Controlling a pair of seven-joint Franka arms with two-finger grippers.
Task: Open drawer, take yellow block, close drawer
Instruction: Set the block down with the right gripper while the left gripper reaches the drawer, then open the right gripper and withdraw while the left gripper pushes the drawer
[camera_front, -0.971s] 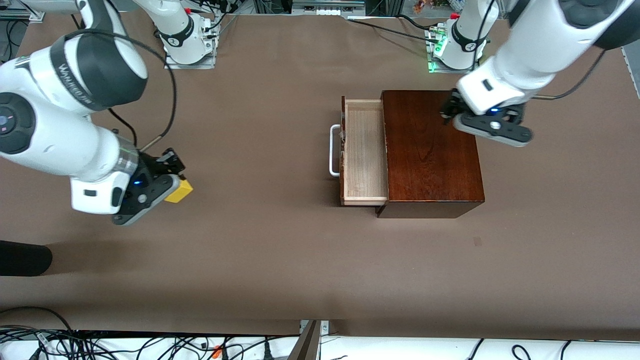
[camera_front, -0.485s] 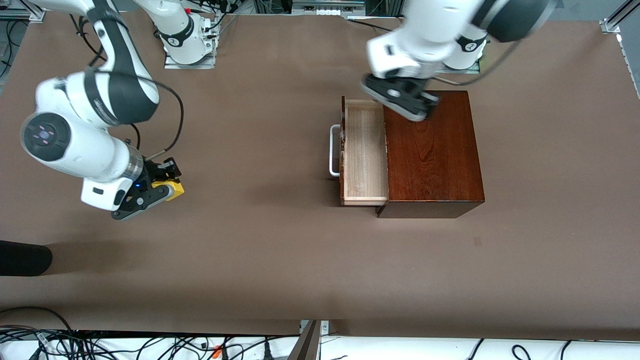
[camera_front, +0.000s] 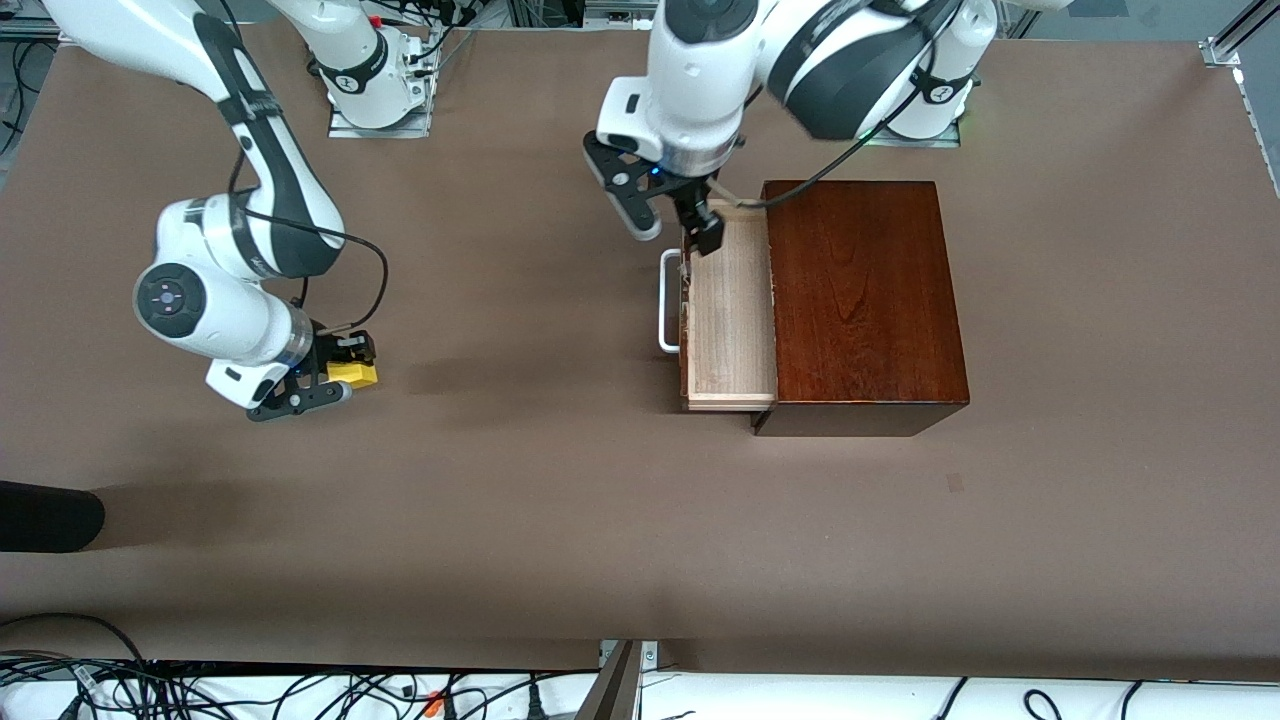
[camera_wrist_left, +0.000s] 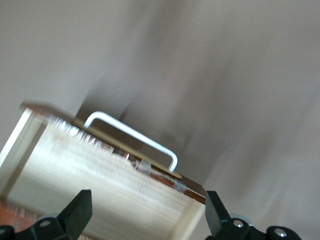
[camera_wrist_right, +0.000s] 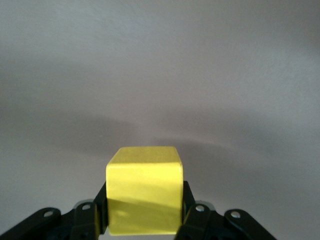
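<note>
Right wrist view: the right gripper (camera_wrist_right: 144, 220) is clamping the yellow block (camera_wrist_right: 144, 196) above bare table (camera_front: 500, 500), while the left gripper (camera_front: 676, 228), fingers spread apart, is hovering over the open drawer (camera_front: 730, 310) beneath it.

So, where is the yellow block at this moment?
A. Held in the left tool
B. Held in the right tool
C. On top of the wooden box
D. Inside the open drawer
B: the yellow block sits clamped between the fingers of the right tool, away from the open, empty drawer.
</note>
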